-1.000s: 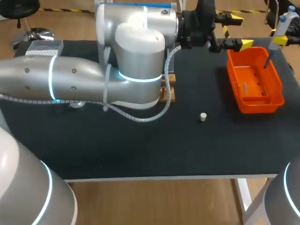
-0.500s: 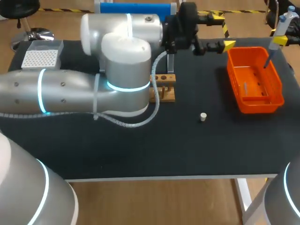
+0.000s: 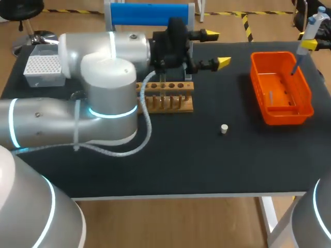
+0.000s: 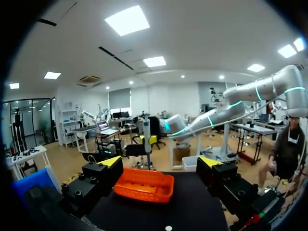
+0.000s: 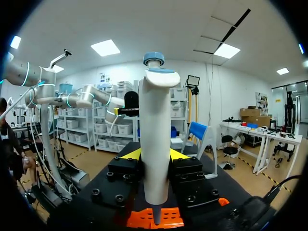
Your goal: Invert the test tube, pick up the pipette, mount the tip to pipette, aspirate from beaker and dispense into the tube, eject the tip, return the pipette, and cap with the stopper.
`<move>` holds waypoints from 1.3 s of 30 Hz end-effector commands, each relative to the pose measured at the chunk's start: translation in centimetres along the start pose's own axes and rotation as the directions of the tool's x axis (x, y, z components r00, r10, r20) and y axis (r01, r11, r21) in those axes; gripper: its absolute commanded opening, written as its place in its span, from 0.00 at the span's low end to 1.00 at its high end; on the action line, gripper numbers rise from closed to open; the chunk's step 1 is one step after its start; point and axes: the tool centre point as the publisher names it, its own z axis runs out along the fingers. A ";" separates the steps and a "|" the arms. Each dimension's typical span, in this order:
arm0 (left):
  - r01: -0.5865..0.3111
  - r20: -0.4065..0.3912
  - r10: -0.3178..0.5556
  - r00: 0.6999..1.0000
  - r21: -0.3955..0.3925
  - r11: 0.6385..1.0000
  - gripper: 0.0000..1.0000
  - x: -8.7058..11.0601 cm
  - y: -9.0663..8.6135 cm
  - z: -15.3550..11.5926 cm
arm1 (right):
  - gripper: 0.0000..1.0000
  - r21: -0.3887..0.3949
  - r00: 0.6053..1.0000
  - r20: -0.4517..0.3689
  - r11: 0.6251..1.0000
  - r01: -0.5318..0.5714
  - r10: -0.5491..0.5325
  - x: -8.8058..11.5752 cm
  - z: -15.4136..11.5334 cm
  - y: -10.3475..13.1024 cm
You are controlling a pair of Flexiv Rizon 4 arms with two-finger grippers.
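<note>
My right gripper (image 3: 312, 44) is at the table's far right corner, shut on a white pipette (image 3: 311, 27) with a blue cap. The pipette hangs upright, its lower end above the orange basket (image 3: 306, 94). In the right wrist view the pipette (image 5: 155, 144) stands between the yellow-tipped fingers (image 5: 131, 154), with the basket (image 5: 134, 221) below. My left gripper (image 3: 216, 49) is open and empty, hovering at the back of the table right of the wooden tube rack (image 3: 166, 96). A clear tube (image 3: 187, 78) stands near the rack's middle. The stopper (image 3: 224, 128) lies on the mat.
A white tip box (image 3: 44, 70) sits at the back left, and a blue stand (image 3: 150, 12) at the back middle. My left arm's bulky elbow (image 3: 106, 93) covers the mat left of the rack. In the left wrist view the basket (image 4: 144, 185) lies ahead of the gripper (image 4: 160, 161).
My left arm has swung leftward, away from the orange basket, uncovering the tube rack and the tip box. Its gripper stays open. The right arm and the pipette have not moved.
</note>
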 end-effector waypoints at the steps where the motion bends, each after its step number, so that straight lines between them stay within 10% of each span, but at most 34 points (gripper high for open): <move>1: 0.002 -0.004 -0.002 1.000 0.000 1.000 1.00 0.5 0.5 -5.6 | 0.00 0.003 1.000 -0.001 1.000 0.000 0.000 -0.1 0.0 0.1; 39: 0.037 0.018 -0.037 0.999 -0.003 0.999 1.00 0.9 2.4 -9.1 | 0.00 0.003 1.000 -0.001 1.000 0.000 0.000 -0.1 0.0 0.1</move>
